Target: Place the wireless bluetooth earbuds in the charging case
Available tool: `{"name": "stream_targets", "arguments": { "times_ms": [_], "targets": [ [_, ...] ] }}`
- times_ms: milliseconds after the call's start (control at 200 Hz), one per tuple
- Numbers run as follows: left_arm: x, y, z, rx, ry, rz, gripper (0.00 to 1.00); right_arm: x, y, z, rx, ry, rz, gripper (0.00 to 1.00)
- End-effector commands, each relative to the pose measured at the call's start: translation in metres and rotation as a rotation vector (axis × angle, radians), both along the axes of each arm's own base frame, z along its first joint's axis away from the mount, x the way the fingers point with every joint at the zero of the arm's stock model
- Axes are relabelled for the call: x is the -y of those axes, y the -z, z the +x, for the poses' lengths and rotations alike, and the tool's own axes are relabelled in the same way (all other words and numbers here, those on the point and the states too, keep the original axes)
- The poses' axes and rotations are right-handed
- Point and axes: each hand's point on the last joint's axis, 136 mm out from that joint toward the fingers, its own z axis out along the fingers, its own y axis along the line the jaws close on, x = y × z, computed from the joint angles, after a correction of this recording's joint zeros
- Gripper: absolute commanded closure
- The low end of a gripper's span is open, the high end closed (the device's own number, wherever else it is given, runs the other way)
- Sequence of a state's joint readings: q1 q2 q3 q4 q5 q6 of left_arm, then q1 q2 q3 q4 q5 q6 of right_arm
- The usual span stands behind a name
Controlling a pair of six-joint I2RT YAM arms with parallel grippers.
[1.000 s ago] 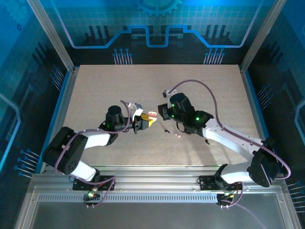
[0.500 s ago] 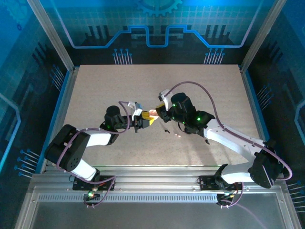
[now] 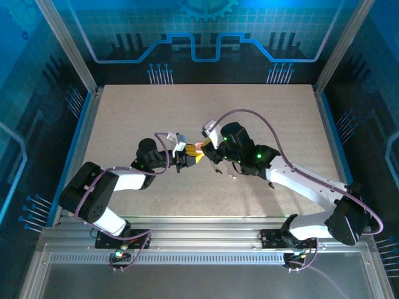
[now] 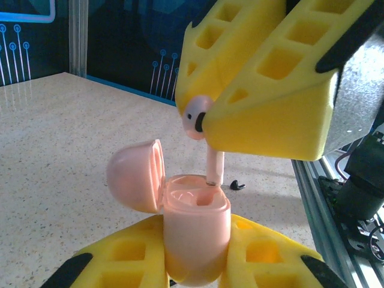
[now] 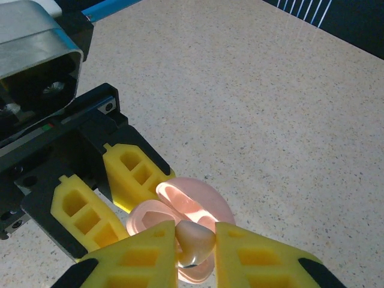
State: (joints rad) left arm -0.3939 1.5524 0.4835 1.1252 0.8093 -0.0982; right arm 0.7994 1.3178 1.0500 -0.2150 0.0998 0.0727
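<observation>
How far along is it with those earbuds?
Done: the charging case sits open in the left gripper. In hand: the right gripper holds a pink earbud, stem tip at a socket, not seated. Remaining: pushing it in; two small pieces lie on the table.

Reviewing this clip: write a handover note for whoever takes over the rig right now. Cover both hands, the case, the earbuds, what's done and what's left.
Left hand: shut on the pink charging case, held upright with its lid open.
Right hand: shut on a pink earbud, stem down, tip at the mouth of one socket.
Done: case open, earbud lined up over it.
Left: seat this earbud fully and release it. A small dark piece lies on the table beyond the case, with a pale piece near it. They are possibly more buds, but too small to tell.
</observation>
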Motion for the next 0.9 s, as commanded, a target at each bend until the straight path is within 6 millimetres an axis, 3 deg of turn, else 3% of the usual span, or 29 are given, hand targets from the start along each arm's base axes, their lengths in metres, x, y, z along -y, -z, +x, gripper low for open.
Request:
{"name": "stream_targets", "arguments": {
  "times_ms": [0, 895],
  "targets": [
    [0.0042, -0.0092, -0.0053, 0.059, 0.037, -0.022, 0.91, -0.0061, -0.02, -0.004, 0.042, -0.038, 0.01, 0.8],
    [0.0049, -0.0132, -0.0127, 0.111, 0.059, -0.036, 0.92, -0.007, -0.0121, -0.007, 0.069, -0.114, -0.12, 0.83]
  ]
}}
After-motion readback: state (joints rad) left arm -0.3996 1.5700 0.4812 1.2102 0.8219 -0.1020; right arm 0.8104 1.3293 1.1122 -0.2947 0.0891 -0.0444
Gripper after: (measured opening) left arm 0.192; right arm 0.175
